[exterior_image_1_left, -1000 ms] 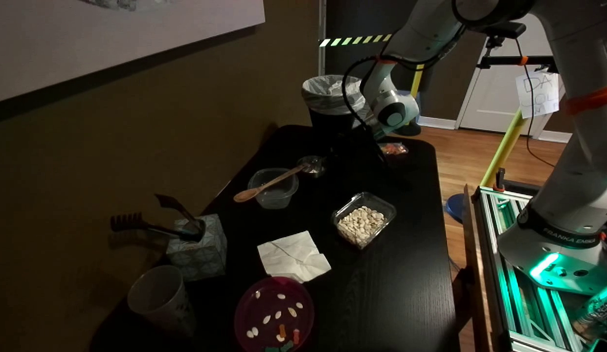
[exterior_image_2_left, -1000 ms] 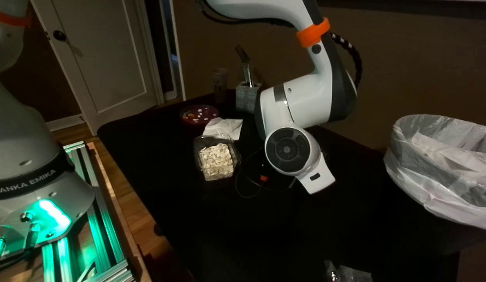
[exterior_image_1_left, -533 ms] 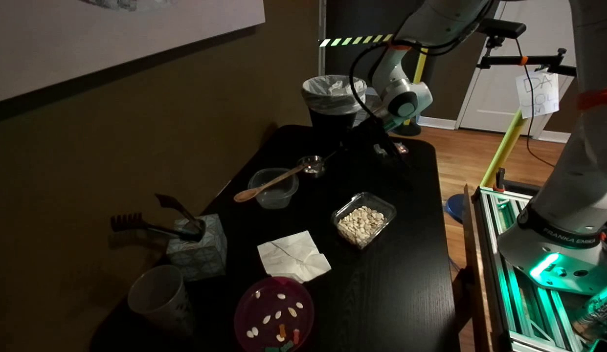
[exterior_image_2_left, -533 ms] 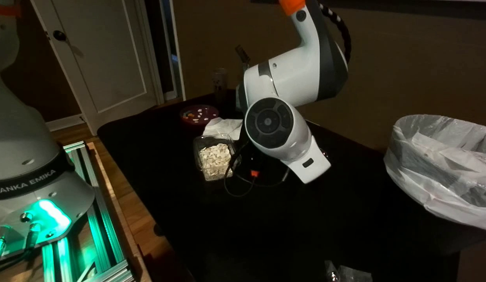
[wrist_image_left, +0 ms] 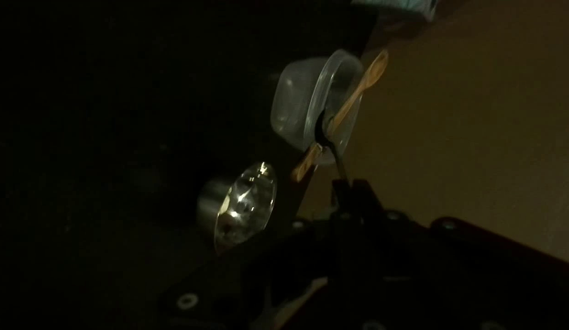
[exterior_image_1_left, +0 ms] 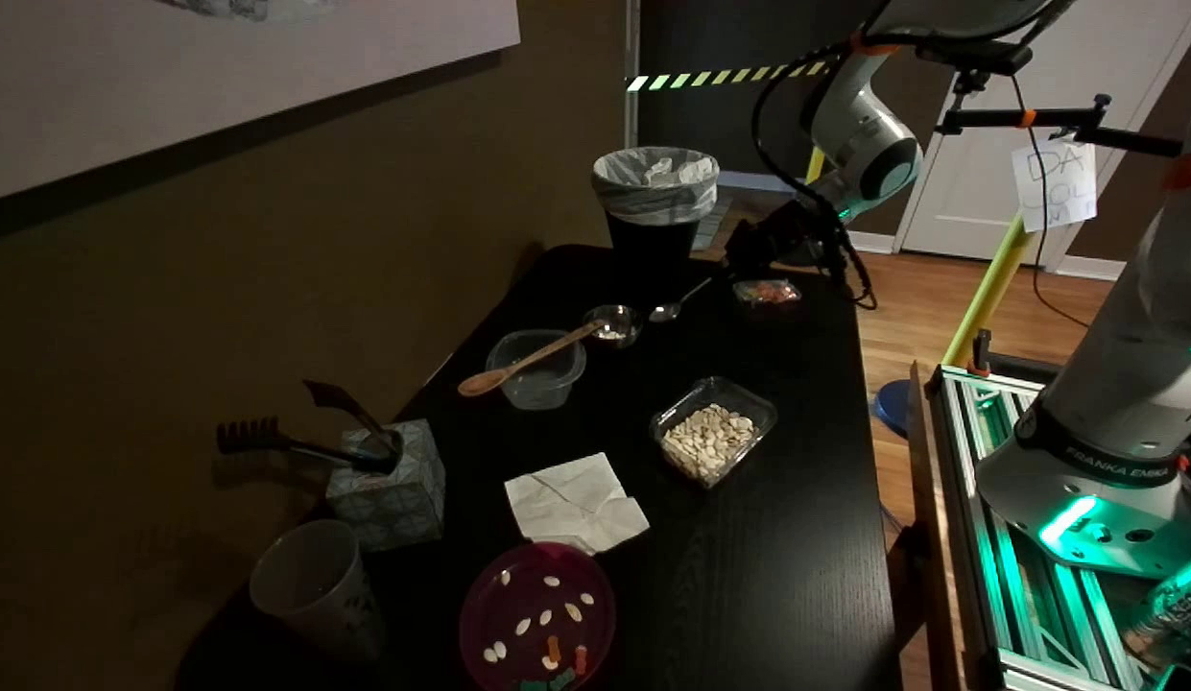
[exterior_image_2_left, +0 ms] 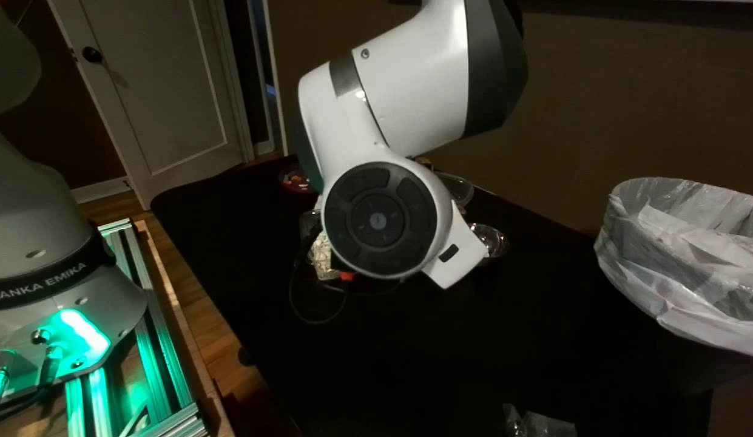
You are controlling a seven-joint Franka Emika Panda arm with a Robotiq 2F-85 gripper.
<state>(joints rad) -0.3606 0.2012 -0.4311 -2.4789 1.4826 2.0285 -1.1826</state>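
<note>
Spoon [exterior_image_1_left: 669,311], pinched in the end effector [wrist_image_left: 350,184], slants bowl-first toward lower left in an exterior view.

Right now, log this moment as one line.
fingers: shut on metal spoon | spoon position: outside small bowl | wooden spoon: across plastic tub | seeds: in clear tray

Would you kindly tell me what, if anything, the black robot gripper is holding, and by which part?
The gripper holds a silver metal spoon, closed on the rear part of its thin handle.
</note>
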